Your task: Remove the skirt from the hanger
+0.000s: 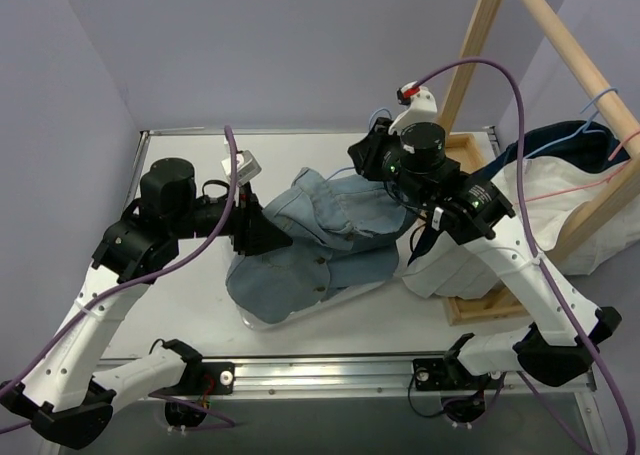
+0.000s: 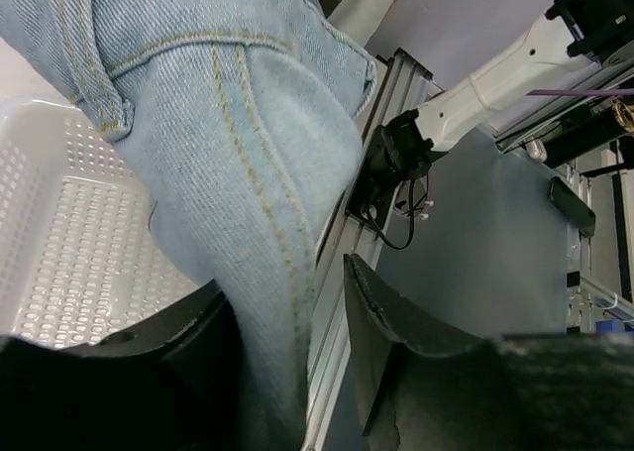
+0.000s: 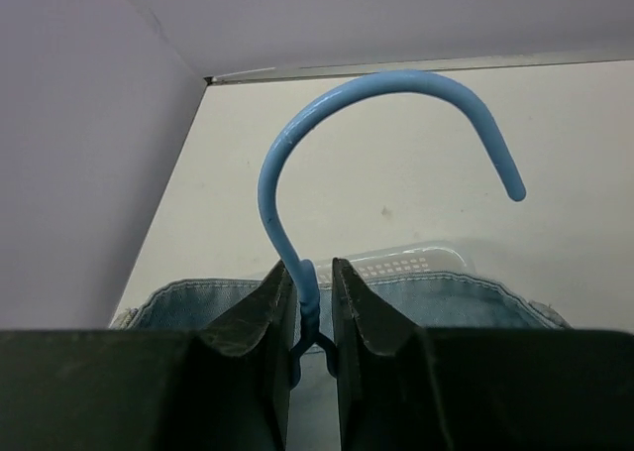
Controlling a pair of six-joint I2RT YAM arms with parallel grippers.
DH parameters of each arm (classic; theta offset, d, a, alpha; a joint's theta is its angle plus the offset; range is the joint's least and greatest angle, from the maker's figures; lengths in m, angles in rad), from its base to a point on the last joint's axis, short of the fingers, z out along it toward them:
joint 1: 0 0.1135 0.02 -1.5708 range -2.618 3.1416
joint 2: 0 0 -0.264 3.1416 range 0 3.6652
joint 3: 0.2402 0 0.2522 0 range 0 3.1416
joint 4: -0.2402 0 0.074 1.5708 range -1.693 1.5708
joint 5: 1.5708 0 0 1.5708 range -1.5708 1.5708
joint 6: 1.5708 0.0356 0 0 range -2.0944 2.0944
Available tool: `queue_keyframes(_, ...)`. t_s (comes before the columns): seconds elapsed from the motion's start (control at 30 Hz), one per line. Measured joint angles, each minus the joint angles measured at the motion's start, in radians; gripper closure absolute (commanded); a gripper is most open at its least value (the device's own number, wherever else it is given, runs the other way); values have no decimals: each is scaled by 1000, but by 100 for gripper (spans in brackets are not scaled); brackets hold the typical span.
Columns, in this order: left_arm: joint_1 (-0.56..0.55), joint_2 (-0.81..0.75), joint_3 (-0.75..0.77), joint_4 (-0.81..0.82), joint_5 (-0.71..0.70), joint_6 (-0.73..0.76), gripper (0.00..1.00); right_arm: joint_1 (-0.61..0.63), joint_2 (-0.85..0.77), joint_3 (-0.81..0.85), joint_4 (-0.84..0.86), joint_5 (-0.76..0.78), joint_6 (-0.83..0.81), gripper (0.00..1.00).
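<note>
Left gripper (image 1: 280, 239), at centre left of the top view, reaches into the left edge of the skirt (image 1: 325, 240). Its wrist view shows the jaws apart with a fold of denim running between them — the cloth lies against one finger, with a sliver of gap beside the other. At mid-frame the skirt is heaped on the table (image 1: 300, 150), draped over a white basket (image 2: 59, 233) whose rim peeks out below it. Just right of centre, the right gripper (image 3: 315, 278) is clamped on the neck of the blue hanger (image 3: 287, 164) — the hook curves up and over toward the right, and the waistband sits just beyond the fingers. At far right stands a wooden rack (image 1: 565, 55) with white and navy cloth (image 1: 540, 215) at its foot
</note>
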Motion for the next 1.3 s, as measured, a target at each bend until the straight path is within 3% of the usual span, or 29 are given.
queue_keyframes(0.2,1,-26,-14,35,-8,2,50,25,-43,1,-69,126,27,100)
queue_keyframes(0.4,1,-45,-135,68,-11,3,51,25,-108,72,-134,182,27,100)
queue_keyframes(0.53,1,-37,-185,66,-18,1,97,26,-154,104,-151,199,24,100)
queue_keyframes(0.8,0,-46,-137,26,-178,8,98,29,-167,103,-210,338,9,100)
queue_keyframes(0.97,-5,-109,-27,-30,-397,-4,98,29,-168,38,-191,436,13,100)
queue_keyframes(1.17,-7,-172,66,-67,-573,-19,98,13,-165,-62,-69,399,56,100)
queue_keyframes(1.3,-10,-178,80,-85,-625,-28,98,-65,-165,-128,-10,323,72,100)
